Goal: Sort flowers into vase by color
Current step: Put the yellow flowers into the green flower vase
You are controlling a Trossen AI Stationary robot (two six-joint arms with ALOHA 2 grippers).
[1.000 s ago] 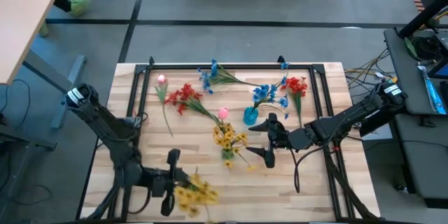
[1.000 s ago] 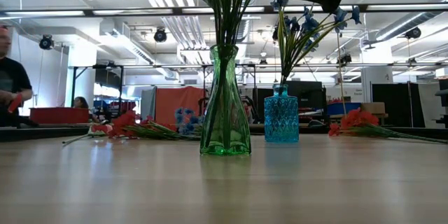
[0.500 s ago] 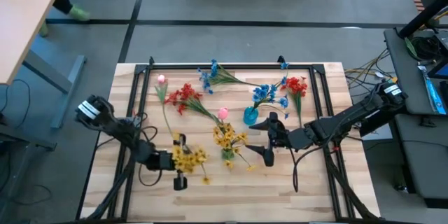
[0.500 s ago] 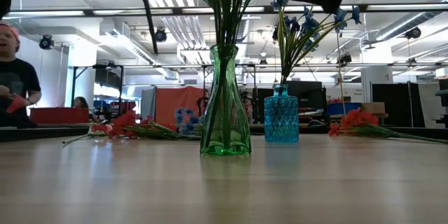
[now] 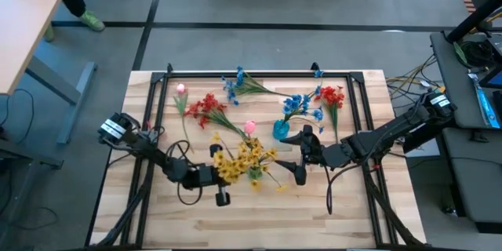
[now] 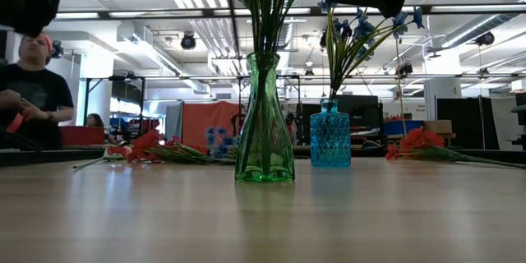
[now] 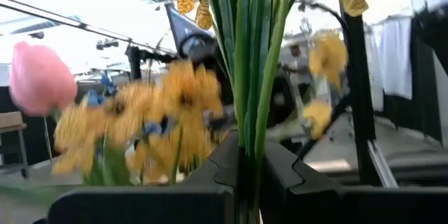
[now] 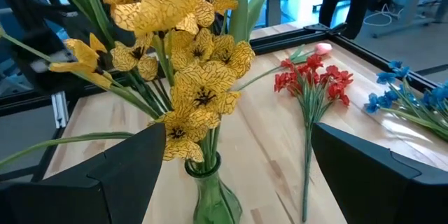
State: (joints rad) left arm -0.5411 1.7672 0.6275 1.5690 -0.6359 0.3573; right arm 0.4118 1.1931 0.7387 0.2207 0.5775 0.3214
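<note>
The left hand (image 5: 218,174) is clamped on a yellow sprig's (image 5: 229,166) stems, held beside the green vase (image 5: 255,174) where yellow blooms belong. The right hand (image 5: 300,154), fingers apart, waits beside that vase over the tabletop (image 5: 259,212).

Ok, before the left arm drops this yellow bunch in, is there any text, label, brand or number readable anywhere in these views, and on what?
None can be read.
Green vase: plain glass, no label.
Blue vase: only a moulded diamond pattern, no text.
Left gripper, shut on the yellow sprig: no markings visible.
Right gripper, open beside the green vase: none visible.
Background room in the low view: any signs are too small to read.
</note>
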